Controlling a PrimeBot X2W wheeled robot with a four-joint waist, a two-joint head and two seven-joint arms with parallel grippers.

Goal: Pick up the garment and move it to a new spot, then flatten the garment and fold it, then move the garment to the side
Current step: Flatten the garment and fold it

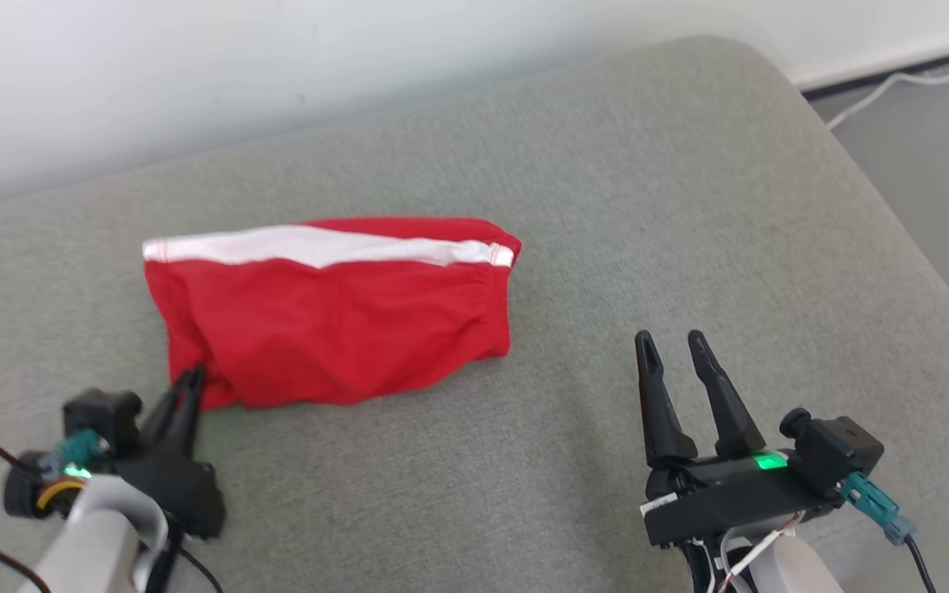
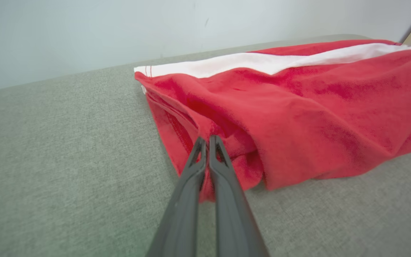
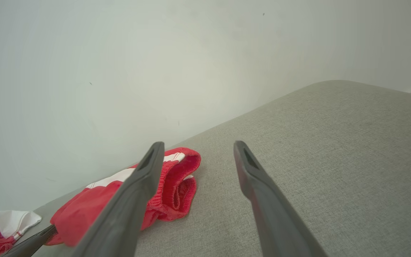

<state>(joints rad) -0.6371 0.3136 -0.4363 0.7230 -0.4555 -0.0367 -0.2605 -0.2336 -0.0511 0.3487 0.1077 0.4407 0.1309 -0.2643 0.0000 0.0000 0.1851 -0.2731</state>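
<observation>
At the centre left of the head view, a red garment (image 1: 334,321) with a white stripe along its upper edge lay on a grey cushion (image 1: 689,206). At lower left, the left gripper (image 1: 192,377) had its fingers clenched on the garment's lower left corner. At lower right, the right gripper (image 1: 670,339) hovered with fingers spread apart, grasping nothing, well apart from the cloth.

Left tool (image 2: 207,140) clamped on corner of red garment (image 2: 298,117) (white stripe (image 2: 262,62) along far edge), grey cushion (image 2: 66,160) beneath
</observation>
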